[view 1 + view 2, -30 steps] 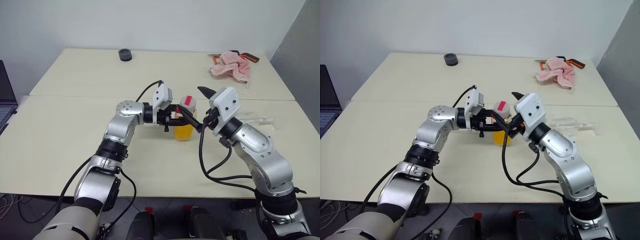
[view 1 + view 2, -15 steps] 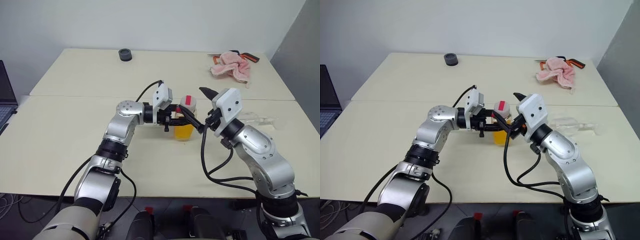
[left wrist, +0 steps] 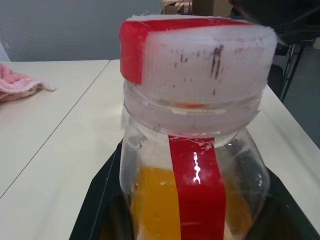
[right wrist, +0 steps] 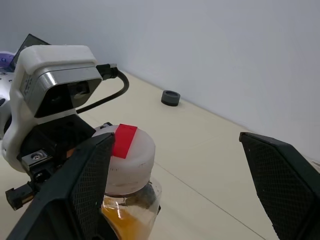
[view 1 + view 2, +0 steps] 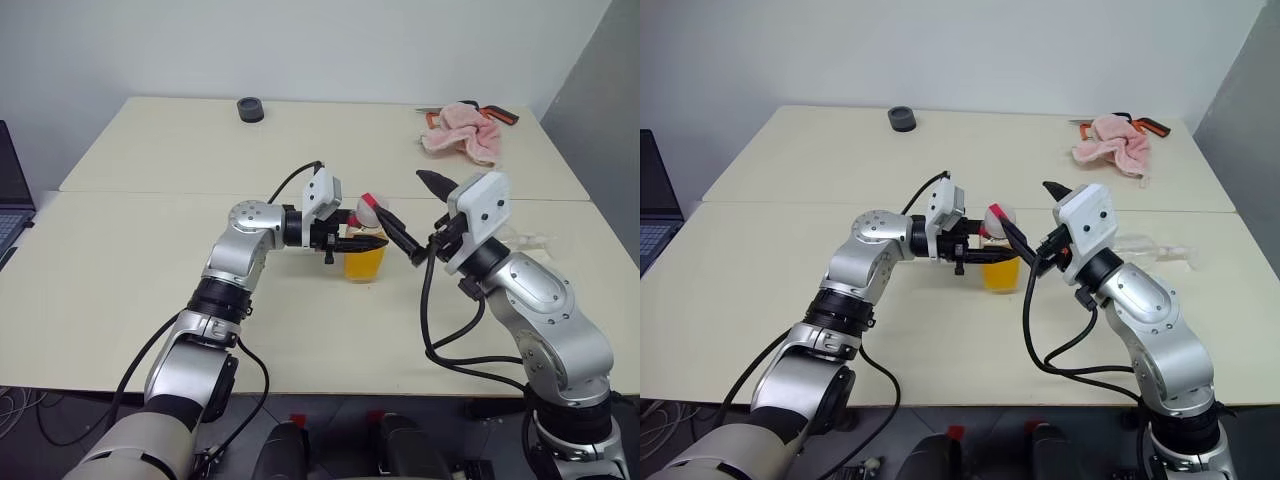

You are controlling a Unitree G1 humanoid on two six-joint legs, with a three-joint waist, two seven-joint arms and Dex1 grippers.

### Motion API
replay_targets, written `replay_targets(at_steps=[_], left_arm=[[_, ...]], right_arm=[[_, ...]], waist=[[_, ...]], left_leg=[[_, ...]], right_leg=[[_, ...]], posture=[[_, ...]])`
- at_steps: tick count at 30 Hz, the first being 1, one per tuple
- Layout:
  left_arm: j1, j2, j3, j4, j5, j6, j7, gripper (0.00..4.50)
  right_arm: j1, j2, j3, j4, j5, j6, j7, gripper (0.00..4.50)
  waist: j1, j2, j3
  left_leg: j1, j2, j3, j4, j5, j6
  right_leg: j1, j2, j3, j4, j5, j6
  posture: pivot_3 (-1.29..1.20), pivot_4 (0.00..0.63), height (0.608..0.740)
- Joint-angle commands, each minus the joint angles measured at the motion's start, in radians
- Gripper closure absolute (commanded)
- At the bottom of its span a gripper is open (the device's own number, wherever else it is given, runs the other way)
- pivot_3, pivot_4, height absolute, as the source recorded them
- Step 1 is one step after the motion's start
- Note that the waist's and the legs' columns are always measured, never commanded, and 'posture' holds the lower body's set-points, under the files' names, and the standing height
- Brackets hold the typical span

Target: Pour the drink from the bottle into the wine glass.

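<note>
Here we see the left tool (image 5: 372, 240) clamped on the bottle (image 5: 365, 250) at frame centre, and the right tool (image 5: 418, 215) wide open beside its cap (image 4: 125, 150).

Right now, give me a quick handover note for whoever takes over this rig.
Left gripper: shut on the bottle, upright on the table, cap on.
Right gripper: open, beside the cap, holding nothing.
Wine glass: lying on its side behind the right arm, empty.
Done: bottle gripped.
Left: remove cap, stand glass up, pour the drink.
</note>
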Motion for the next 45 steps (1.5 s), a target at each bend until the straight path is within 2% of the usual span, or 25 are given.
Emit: replay_targets(at_steps=[1, 4, 7, 14, 25, 45], left_arm=[[-0.016, -0.002, 0.005, -0.036, -0.013, -0.007, -0.005, 2.74], [-0.018, -0.001, 0.007, -0.033, -0.013, -0.006, -0.006, 2.74], [-0.021, -0.001, 0.009, -0.028, -0.014, -0.005, -0.008, 2.74], [-0.027, -0.005, 0.009, -0.021, -0.014, -0.008, -0.013, 2.74], [-0.022, -0.001, 0.007, -0.027, -0.014, -0.006, -0.016, 2.74], [-0.018, 0.002, 0.006, -0.032, -0.014, -0.004, -0.019, 2.74]], right_arm=[[-0.007, 0.012, -0.002, -0.073, 0.061, 0.004, 0.026, 0.25], [0.016, -0.006, 0.013, -0.13, 0.145, 0.048, 0.079, 0.25], [0.003, -0.02, 0.018, -0.132, 0.161, 0.066, 0.087, 0.25], [-0.06, -0.033, 0.098, -0.015, -0.008, -0.007, 0.032, 0.25], [-0.075, -0.002, 0.075, 0.016, -0.042, -0.035, 0.019, 0.25], [-0.036, -0.026, 0.015, -0.014, -0.026, 0.006, 0.017, 0.25]], waist=[[0.0, 0.0, 0.0], [0.0, 0.0, 0.0], [0.0, 0.0, 0.0], [-0.001, 0.0, 0.0], [0.0, 0.0, 0.0], [0.0, 0.0, 0.0]], left_leg=[[0.0, 0.0, 0.0, 0.0, 0.0, 0.0], [0.0, 0.0, 0.0, 0.0, 0.0, 0.0], [0.0, 0.0, 0.0, 0.0, 0.0, 0.0], [0.0, 0.0, 0.0, 0.0, 0.0, 0.0], [0.0, 0.0, 0.0, 0.0, 0.0, 0.0], [0.0, 0.0, 0.0, 0.0, 0.0, 0.0]], right_leg=[[0.0, 0.0, 0.0, 0.0, 0.0, 0.0], [0.0, 0.0, 0.0, 0.0, 0.0, 0.0], [0.0, 0.0, 0.0, 0.0, 0.0, 0.0], [0.0, 0.0, 0.0, 0.0, 0.0, 0.0], [0.0, 0.0, 0.0, 0.0, 0.0, 0.0], [0.0, 0.0, 0.0, 0.0, 0.0, 0.0]], posture=[[0.0, 0.15, 0.74], [0.0, 0.15, 0.74], [0.0, 0.15, 0.74], [0.0, 0.15, 0.74], [0.0, 0.15, 0.74], [0.0, 0.15, 0.74]])
